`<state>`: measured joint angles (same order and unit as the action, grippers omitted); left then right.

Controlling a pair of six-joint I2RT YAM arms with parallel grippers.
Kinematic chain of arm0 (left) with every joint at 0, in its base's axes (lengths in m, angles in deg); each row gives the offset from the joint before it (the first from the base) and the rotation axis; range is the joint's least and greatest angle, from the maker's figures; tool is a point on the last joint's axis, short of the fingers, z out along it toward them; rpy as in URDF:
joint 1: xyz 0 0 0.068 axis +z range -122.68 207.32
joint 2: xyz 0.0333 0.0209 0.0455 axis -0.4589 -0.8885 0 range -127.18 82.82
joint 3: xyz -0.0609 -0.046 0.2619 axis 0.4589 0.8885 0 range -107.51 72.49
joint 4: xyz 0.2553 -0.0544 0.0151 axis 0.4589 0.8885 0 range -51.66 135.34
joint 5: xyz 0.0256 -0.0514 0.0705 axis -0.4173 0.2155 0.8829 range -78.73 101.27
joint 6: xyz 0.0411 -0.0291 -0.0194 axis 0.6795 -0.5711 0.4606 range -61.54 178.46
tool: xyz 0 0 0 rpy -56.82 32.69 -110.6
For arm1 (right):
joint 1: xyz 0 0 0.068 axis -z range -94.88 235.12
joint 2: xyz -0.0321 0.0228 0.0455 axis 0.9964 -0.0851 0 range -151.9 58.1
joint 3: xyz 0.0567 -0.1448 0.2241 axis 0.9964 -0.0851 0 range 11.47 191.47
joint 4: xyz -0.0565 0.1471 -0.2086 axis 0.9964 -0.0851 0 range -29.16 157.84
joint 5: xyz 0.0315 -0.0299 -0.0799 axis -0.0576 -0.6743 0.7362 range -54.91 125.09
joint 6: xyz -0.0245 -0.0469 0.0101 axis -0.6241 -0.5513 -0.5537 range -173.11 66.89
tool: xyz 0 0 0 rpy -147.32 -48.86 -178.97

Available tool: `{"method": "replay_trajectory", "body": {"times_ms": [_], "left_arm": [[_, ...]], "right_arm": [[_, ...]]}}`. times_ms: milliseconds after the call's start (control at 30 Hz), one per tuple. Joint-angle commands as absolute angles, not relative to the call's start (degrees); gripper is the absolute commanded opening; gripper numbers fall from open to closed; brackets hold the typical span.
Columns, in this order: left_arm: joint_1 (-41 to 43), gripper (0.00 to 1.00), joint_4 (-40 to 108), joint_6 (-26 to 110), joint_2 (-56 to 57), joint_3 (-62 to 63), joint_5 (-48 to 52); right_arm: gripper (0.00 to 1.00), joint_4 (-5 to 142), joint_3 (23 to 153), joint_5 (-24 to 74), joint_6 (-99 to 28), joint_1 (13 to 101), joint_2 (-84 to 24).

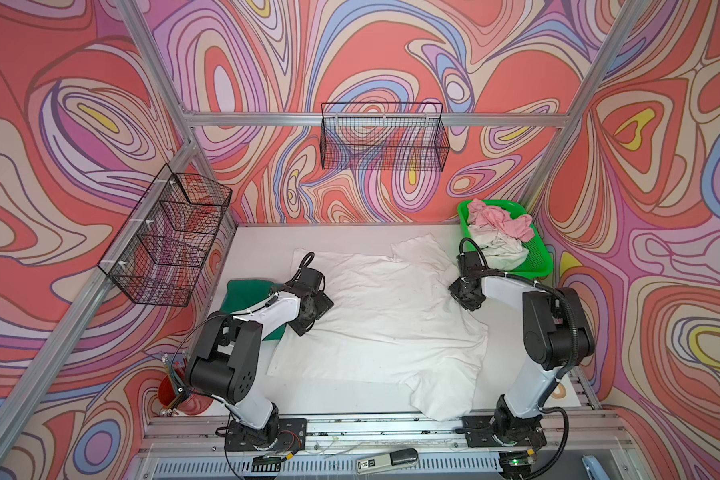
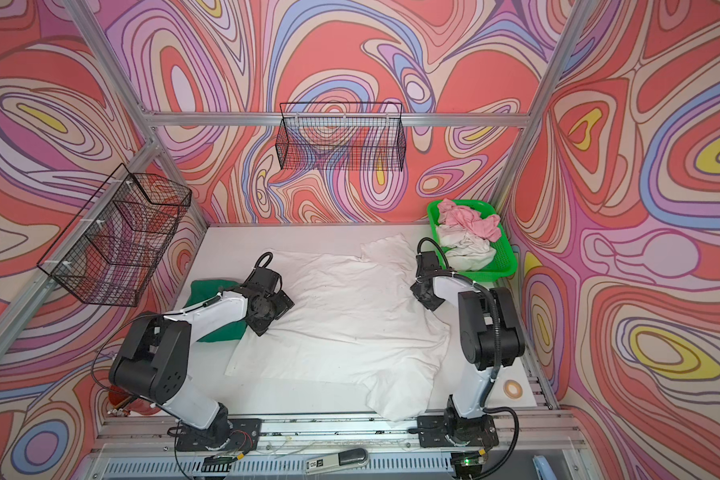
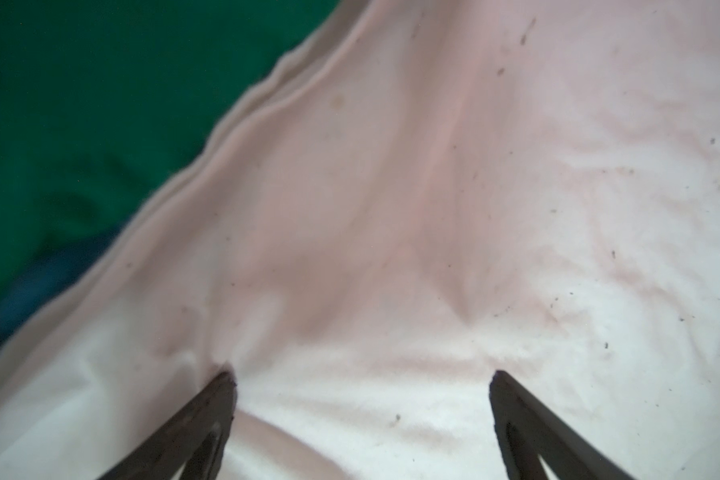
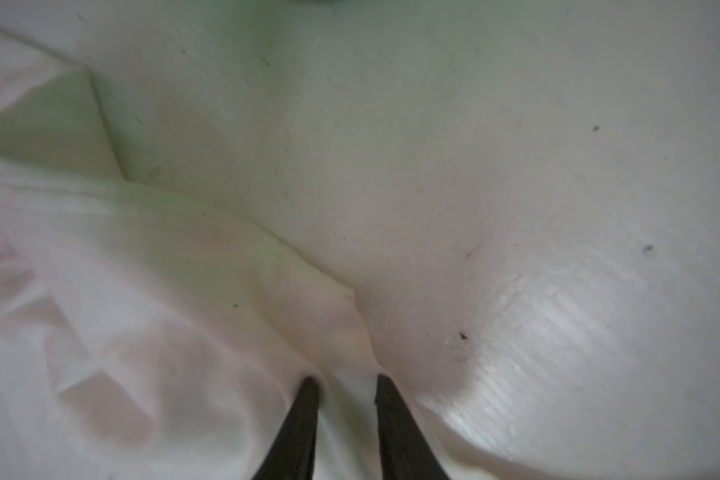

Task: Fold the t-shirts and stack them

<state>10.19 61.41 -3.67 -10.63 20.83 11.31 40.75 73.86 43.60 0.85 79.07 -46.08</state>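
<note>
- Nearest you, one sleeve of the white shirt reaches the front edge of the table. The rest lies spread across the middle.
- Your left gripper has its jaws wide apart, tips against the white shirt near its left edge, holding nothing.
- The green shirt lies at the left, partly under your left arm, with the white shirt's edge touching it.
- Your right gripper is pinched narrowly on a ridge of the white shirt at its right edge.
- Farthest off, in the right corner, the basket holds a crumpled pink shirt and, nearer you, an off-white shirt.
</note>
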Motion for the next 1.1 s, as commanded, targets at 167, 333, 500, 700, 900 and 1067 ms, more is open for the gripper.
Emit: {"method": "replay_trajectory", "body": {"times_ms": [167, 333, 500, 700, 900, 1067], "left_arm": [[10.7, 0.97, 66.5, -4.6, -14.7, 24.7, 8.8], [10.6, 0.97, 66.5, -4.5, -14.3, 24.9, 8.7], [10.6, 0.98, 65.8, -4.7, -13.9, 24.8, 7.0], [10.5, 1.00, 66.3, -4.6, -11.8, 23.1, 6.0], [10.5, 1.00, 66.8, -4.5, -10.3, 19.9, 5.5], [10.5, 1.00, 68.7, -3.1, -9.1, 14.0, 6.1]], "right_arm": [[0.28, 34.0, 78.2, 54.8, -1.5, 80.0, -52.3], [0.28, 32.5, 77.9, 57.7, -1.3, 80.3, -50.6], [0.28, 30.4, 79.0, 60.1, -0.9, 80.4, -46.3], [0.32, 28.0, 83.9, 56.1, -3.3, 79.9, -41.9], [0.49, 32.8, 85.1, 43.4, -8.5, 78.0, -39.5], [0.52, 34.6, 88.2, 37.2, -12.4, 74.2, -44.6]]}}
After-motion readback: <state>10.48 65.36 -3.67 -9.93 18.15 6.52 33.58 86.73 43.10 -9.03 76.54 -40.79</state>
